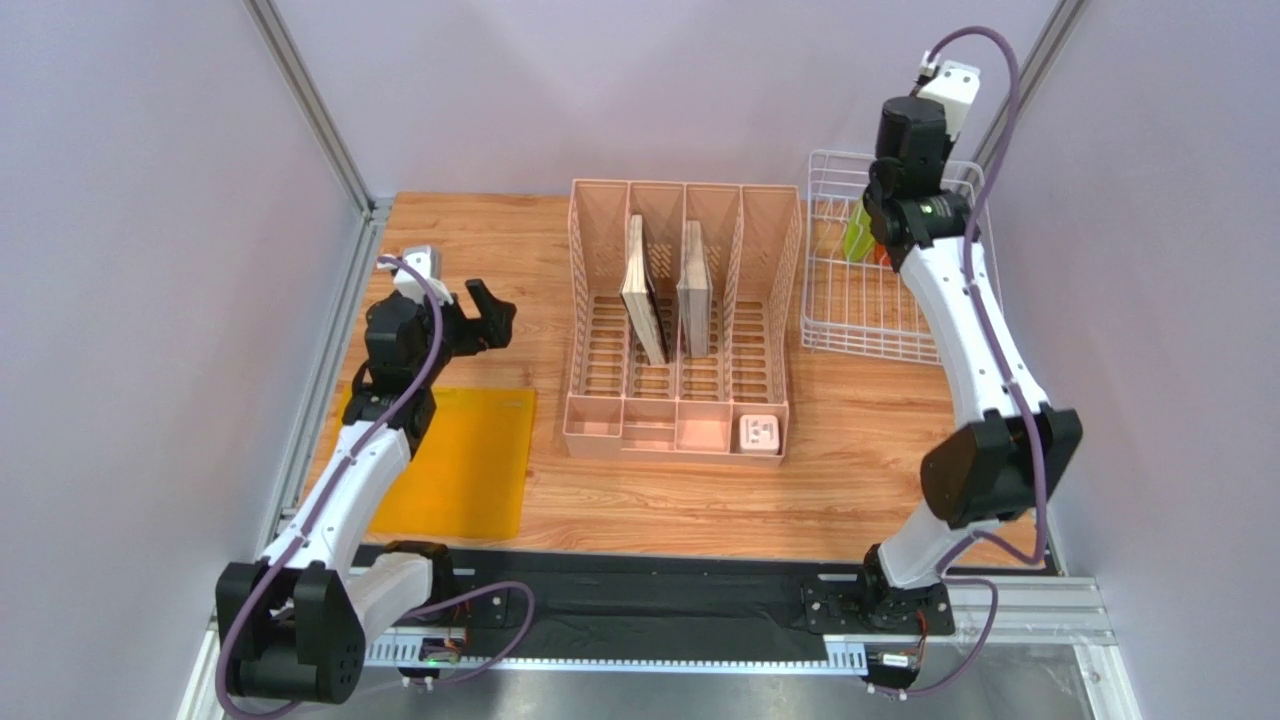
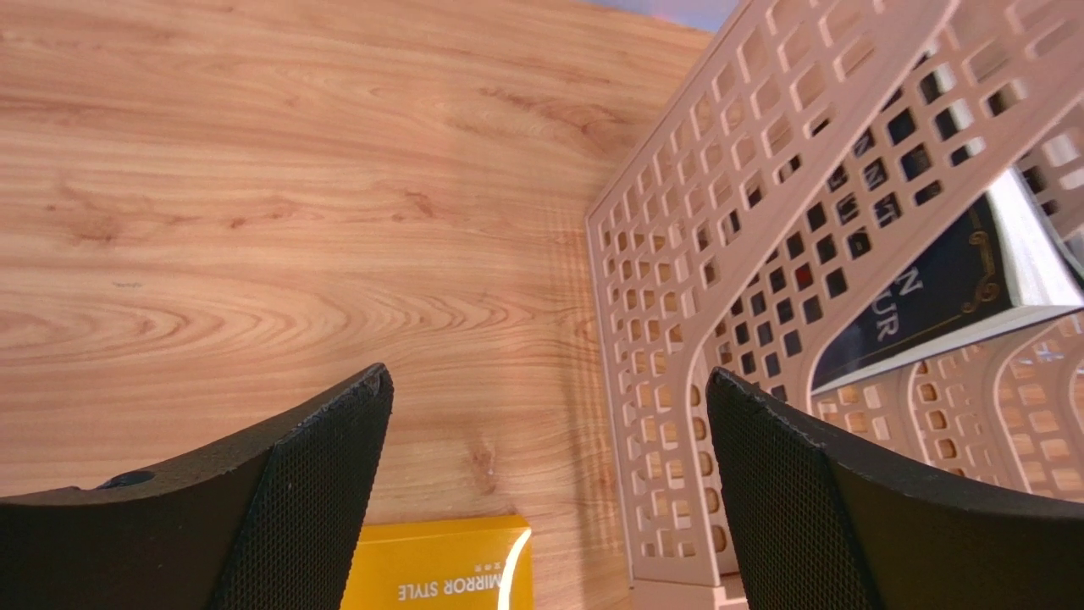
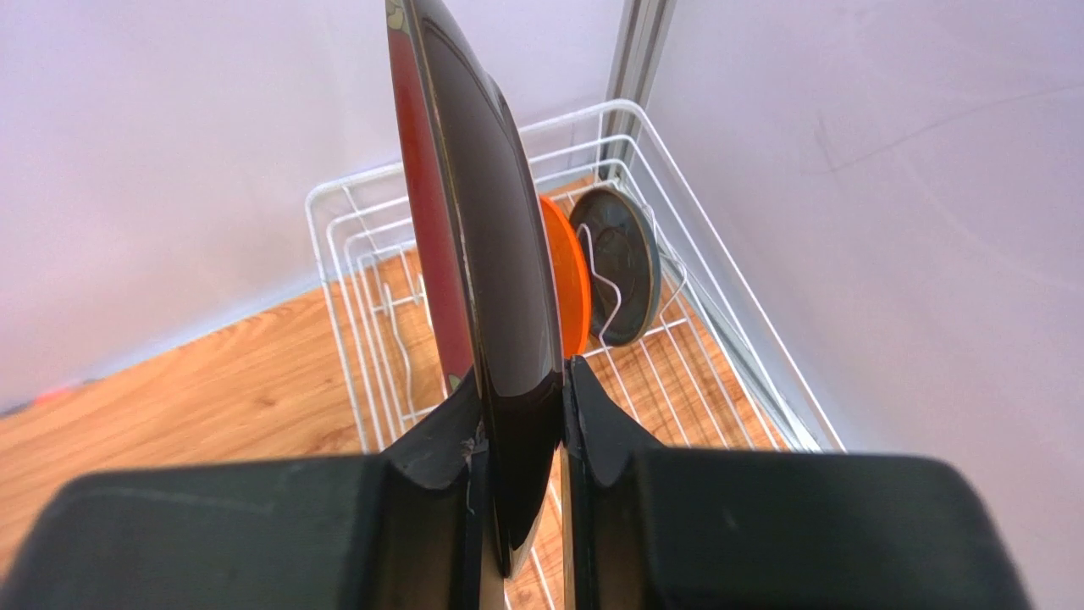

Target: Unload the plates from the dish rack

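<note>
In the right wrist view my right gripper (image 3: 522,381) is shut on the rim of a dark red plate (image 3: 490,229), which stands upright and edge-on over the white wire dish rack (image 3: 344,197). Behind it an orange plate (image 3: 575,290) and a dark grey-teal plate (image 3: 624,261) stand between the tines. From above, the right wrist hangs over the dish rack (image 1: 842,338) at the back right, and a lime green plate (image 1: 857,233) shows beside it. My left gripper (image 1: 489,315) is open and holds nothing, well above the table left of the pink organizer.
A pink slotted organizer (image 1: 601,270) with two upright books (image 1: 646,293) and a small white box (image 1: 759,432) fills the table's middle. Its wall (image 2: 713,254) is close to my left fingers. A yellow square mat (image 1: 458,465) lies front left.
</note>
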